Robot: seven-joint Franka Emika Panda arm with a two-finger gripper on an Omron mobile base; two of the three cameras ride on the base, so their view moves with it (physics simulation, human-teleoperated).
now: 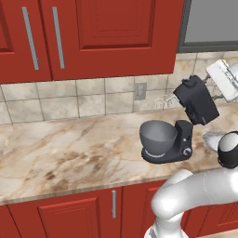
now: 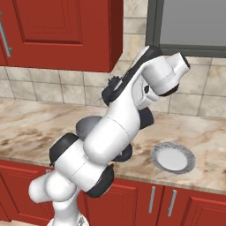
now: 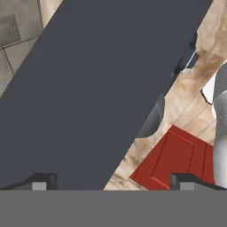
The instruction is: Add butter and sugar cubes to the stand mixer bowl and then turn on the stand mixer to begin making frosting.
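The dark stand mixer [image 1: 183, 139] stands on the counter with its bulky head [image 1: 196, 100] tilted up and back. The grey stand mixer bowl [image 1: 158, 136] sits on the mixer's base, and the small round knob [image 1: 187, 151] is on the column's side. My gripper [image 1: 213, 86] hovers just right of the raised head, apart from it. In the hand view the gripper [image 3: 113, 181] is open, its fingertips [image 3: 43, 181] spread wide in front of the head's dark surface [image 3: 97, 88], with nothing between them. The butter and the sugar cubes are out of view.
A flat round grey plate [image 2: 173, 157] lies on the marble counter [image 1: 69, 148] right of the mixer. Red wall cabinets [image 1: 93, 32] hang above, a wall outlet [image 1: 140, 91] sits on the tiled backsplash, and a window [image 2: 194, 22] is at upper right. My own arm [image 2: 119, 123] covers most of the mixer.
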